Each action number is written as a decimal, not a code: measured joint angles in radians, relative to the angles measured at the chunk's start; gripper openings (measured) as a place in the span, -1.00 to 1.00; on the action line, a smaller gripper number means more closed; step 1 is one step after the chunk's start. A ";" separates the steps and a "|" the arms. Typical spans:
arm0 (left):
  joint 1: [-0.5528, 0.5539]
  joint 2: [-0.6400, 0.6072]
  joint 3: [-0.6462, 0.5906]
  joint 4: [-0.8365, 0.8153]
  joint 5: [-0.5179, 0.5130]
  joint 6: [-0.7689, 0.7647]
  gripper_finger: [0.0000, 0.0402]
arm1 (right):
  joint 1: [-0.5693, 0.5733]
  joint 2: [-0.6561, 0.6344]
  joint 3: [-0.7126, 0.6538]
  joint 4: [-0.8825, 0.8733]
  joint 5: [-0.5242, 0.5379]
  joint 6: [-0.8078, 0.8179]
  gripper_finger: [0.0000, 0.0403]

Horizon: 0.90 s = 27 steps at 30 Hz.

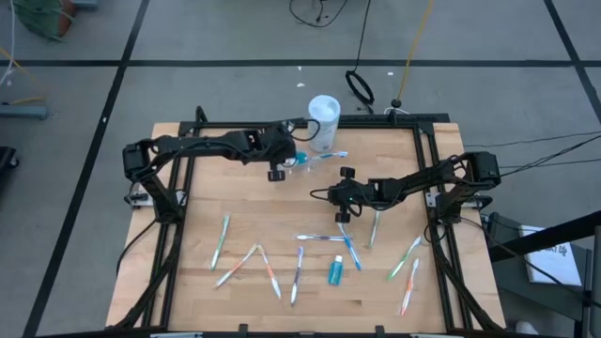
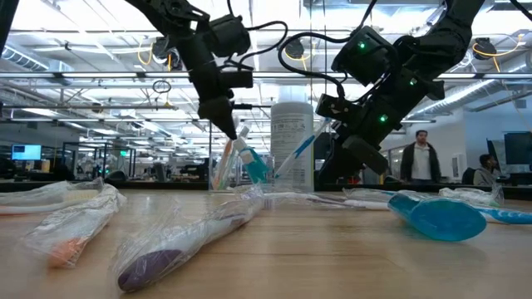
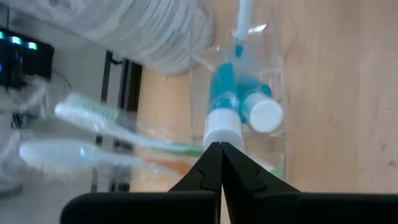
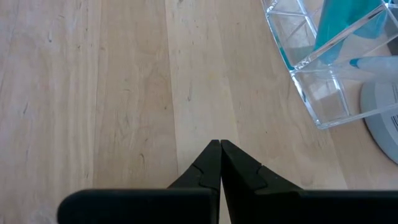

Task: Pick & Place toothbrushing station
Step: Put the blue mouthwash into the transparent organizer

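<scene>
A small clear plastic cup (image 1: 303, 161) stands on the table by a white tub (image 1: 324, 115). It holds green and orange toothbrushes (image 3: 124, 134), a blue toothbrush (image 1: 331, 155) and two teal toothpaste tubes (image 3: 249, 93). My left gripper (image 3: 221, 147) is shut, slanting down over the cup (image 2: 241, 178), its tips right at one tube's white cap (image 3: 222, 129). My right gripper (image 4: 220, 144) is shut and empty above bare wood (image 1: 317, 194), a little nearer than the cup (image 4: 323, 74). Several wrapped toothbrushes (image 1: 269, 272) and one teal tube (image 1: 335, 272) lie flat on the near half of the table. My left gripper's shut fingertips (image 2: 233, 130) stand at the white cap end (image 2: 241, 147) of a toothpaste tube that leans tilted in the cup, cap up. They come from above, slanting down from the table's left. I cannot tell whether they touch the cap.
The tall white tub (image 2: 293, 145) stands right behind the cup. Wrapped toothbrushes (image 2: 187, 241) and a teal tube (image 2: 436, 218) lie close to the low camera. Black frame rails (image 1: 178, 207) run along the table's sides. People stand in the room beyond (image 2: 421, 158).
</scene>
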State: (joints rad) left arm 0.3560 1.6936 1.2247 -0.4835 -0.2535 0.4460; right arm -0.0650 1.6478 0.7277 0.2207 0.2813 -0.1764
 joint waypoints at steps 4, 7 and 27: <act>0.004 0.000 0.000 -0.014 -0.009 -0.048 -0.99 | 0.000 0.000 0.000 0.000 0.000 0.000 -1.00; 0.009 0.011 0.000 0.004 -0.009 -0.049 -0.99 | 0.000 0.000 0.000 0.000 0.000 0.000 -1.00; 0.001 0.095 0.001 0.206 -0.011 -0.006 -0.99 | 0.000 0.000 0.000 0.016 0.000 -0.003 -1.00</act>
State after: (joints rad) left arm 0.3569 1.7885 1.2259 -0.2775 -0.2645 0.4404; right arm -0.0650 1.6478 0.7273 0.2371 0.2817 -0.1791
